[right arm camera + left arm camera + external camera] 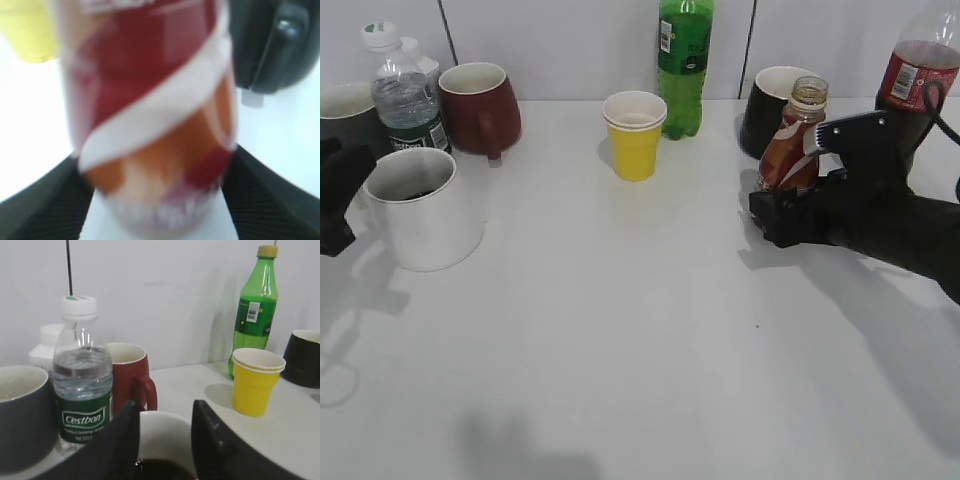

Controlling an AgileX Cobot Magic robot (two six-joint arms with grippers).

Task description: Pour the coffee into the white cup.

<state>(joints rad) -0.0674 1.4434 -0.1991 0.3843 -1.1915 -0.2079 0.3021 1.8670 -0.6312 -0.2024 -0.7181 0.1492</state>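
The white cup (425, 225) stands at the left of the table with dark coffee (162, 471) in its bottom. My left gripper (360, 175) is against its left side. In the left wrist view its jaws (165, 440) sit close together at the cup's near rim (165, 432); the handle is hidden. The small brown coffee bottle (790, 145) with white swirls stands uncapped and upright at the right. My right gripper (782, 200) is shut on its lower body. It fills the right wrist view (150, 100), blurred, between the jaws (152, 200).
A yellow paper cup (634, 135) and a green bottle (685, 60) stand at the back centre. A black mug (770, 105) and a cola bottle (920, 70) are behind the coffee bottle. A dark red mug (480, 105), a water bottle (408, 100) and a grey mug (345, 115) crowd the back left.
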